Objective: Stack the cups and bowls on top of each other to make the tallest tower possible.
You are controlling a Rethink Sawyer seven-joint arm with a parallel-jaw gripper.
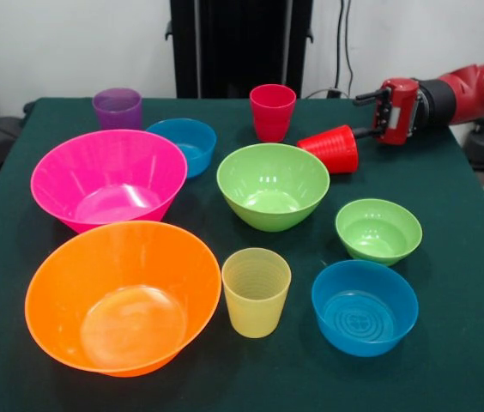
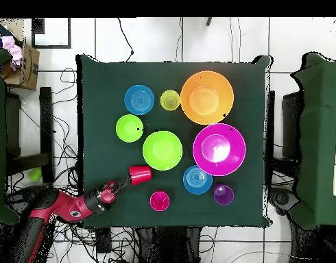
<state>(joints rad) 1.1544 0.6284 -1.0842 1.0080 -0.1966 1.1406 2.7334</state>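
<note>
On the green table (image 1: 469,283), going from left to right in the front view, the big orange bowl (image 1: 122,296) sits nearest the camera at the left, and the hot pink bowl (image 1: 109,178) stands just behind it, their rims almost touching. Behind the pink one stands the purple cup (image 1: 117,108), upright, and just right of that a small blue bowl (image 1: 183,144) close against the pink bowl's rim. Next comes the yellow cup (image 1: 256,291), ribbed and upright, just beside the orange bowl. Behind it, about mid-table, is the medium green bowl (image 1: 273,184), and farther back the pinkish-red cup (image 1: 272,112) stands upright on its own. To the right of the green bowl the bright red cup (image 1: 331,148) lies tipped on its side above the table, its base turned toward the green bowl and its mouth toward the gripper (image 1: 364,116), which holds it at that end (the fingers are thin and dark, one showing above the cup). The red arm (image 1: 474,90) reaches in level from the right edge. Below the held cup sit the small green bowl (image 1: 378,230) and, nearer the camera, the second small blue bowl (image 1: 365,306), close together but apart. Nothing is stacked: every bowl and cup stands singly, as the overhead view also shows, with the red cup (image 2: 140,174) at the gripper's (image 2: 121,183) tip beside the medium green bowl (image 2: 162,150).
</note>
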